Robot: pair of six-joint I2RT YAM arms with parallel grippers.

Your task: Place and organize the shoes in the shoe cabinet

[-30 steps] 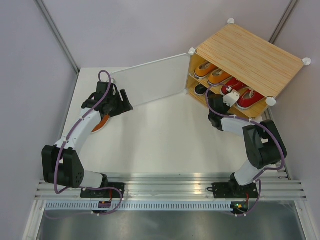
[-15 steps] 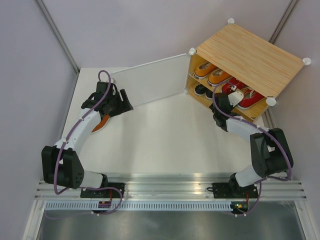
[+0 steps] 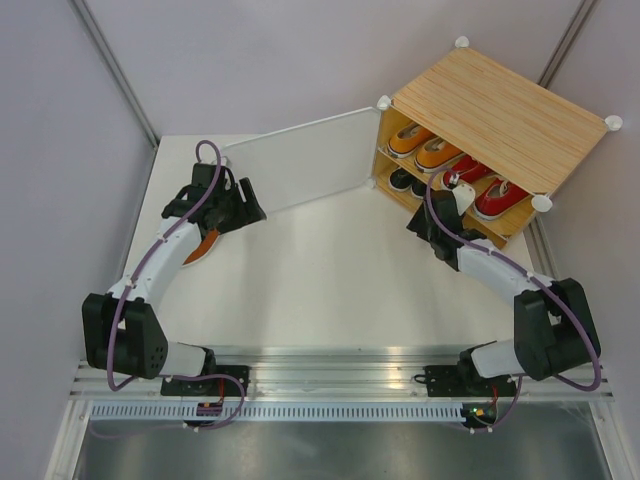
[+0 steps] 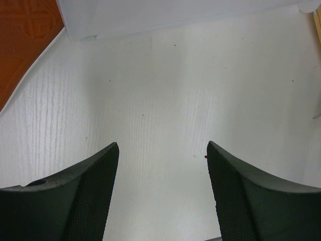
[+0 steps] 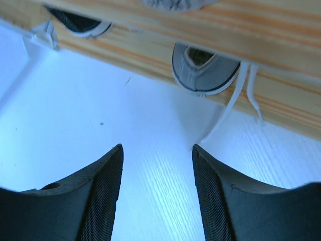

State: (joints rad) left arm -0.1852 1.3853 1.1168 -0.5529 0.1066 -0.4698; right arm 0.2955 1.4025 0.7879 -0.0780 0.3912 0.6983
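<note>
Shoes mostly in cabinet [image 3: 500,105]: orange pair [image 3: 425,145] and red pair [image 3: 485,192] on upper shelf, black shoe [image 5: 75,22] and grey shoe [image 5: 203,68] in lower compartment. Grey shoe sits at front edge, laces [image 5: 228,113] trailing out onto desk [image 3: 320,270]. Door [image 3: 300,160] stands wide open, swung toward left side.

Right gripper [image 5: 156,155] hovers low over desk just in front of lower compartment, facing grey shoe. Jaws apart, nothing between them, clear of shoe and laces.

One loose shoe [image 3: 205,245] not yet in. It lies on desk far left, orange-brown sole showing, partly hidden under left arm. Left gripper [image 4: 162,148] also released and empty, bare desk between its fingers, near door's free end. In left wrist view the outsole [image 4: 20,40] fills top-left corner, so the shoe is just off to gripper's left and a bit ahead, not between jaws. In top view its long axis runs diagonally, from beside gripper back along left arm. Which end is toe, cannot tell.

Left arm clearly nearer; right arm well apart, over at cabinet. Next move probably left gripper shifting left over loose shoe and turning so jaws cross its width, not its length. Risks: sole-side grip may slip, and door panel is just beside. Room in lower compartment beside grey shoe: cannot tell.
</note>
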